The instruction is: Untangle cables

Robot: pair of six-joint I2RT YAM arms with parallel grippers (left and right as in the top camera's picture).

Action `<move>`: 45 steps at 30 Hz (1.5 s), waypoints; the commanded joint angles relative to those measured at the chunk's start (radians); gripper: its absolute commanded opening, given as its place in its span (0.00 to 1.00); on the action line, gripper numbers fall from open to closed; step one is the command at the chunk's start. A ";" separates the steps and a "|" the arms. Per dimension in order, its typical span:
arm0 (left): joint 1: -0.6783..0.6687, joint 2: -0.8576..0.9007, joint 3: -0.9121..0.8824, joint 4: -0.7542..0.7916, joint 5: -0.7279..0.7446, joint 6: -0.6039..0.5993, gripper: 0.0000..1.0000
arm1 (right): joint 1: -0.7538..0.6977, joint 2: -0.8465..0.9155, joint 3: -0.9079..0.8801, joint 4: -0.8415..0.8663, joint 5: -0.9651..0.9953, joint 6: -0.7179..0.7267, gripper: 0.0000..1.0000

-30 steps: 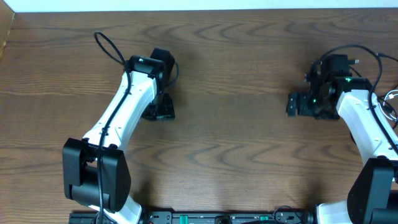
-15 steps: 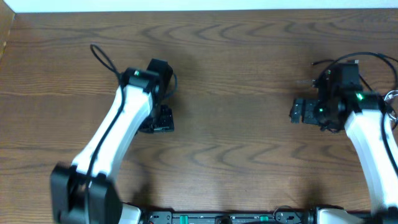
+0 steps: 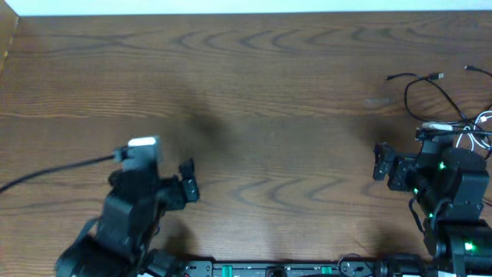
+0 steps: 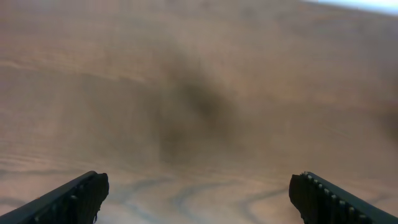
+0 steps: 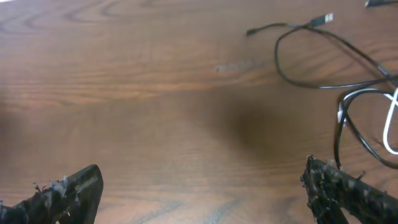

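The cables lie in a loose tangle at the table's far right. A black cable (image 3: 407,92) forms a loop with metal-tipped plug ends, and a white cable (image 3: 481,121) crosses other black strands beside it. The right wrist view shows the black loop (image 5: 277,59) and the white cable (image 5: 390,124) at its right edge. My right gripper (image 3: 384,165) (image 5: 205,199) is open and empty, high over bare wood, left of and nearer than the tangle. My left gripper (image 3: 186,185) (image 4: 199,199) is open and empty at the front left, far from the cables.
A thicker black arm wire (image 3: 54,173) trails from the left arm to the table's left edge. The wooden table (image 3: 269,100) ends at a white strip along the back. Both arm bases sit at the front edge.
Both arms have pulled back from mid-table toward the front edge. The right arm's retreat has uncovered the cables at the far right. Nothing was picked up.
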 commanded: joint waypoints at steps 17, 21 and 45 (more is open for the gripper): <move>-0.004 -0.147 -0.008 -0.029 -0.030 0.011 0.98 | 0.008 -0.002 -0.011 -0.184 0.019 -0.014 0.99; -0.004 -0.147 -0.008 -0.029 -0.030 0.011 0.98 | 0.008 -0.002 -0.011 -0.192 0.018 -0.014 0.99; -0.004 -0.147 -0.008 -0.029 -0.030 0.011 0.98 | 0.049 -0.457 -0.368 0.323 0.052 -0.074 0.99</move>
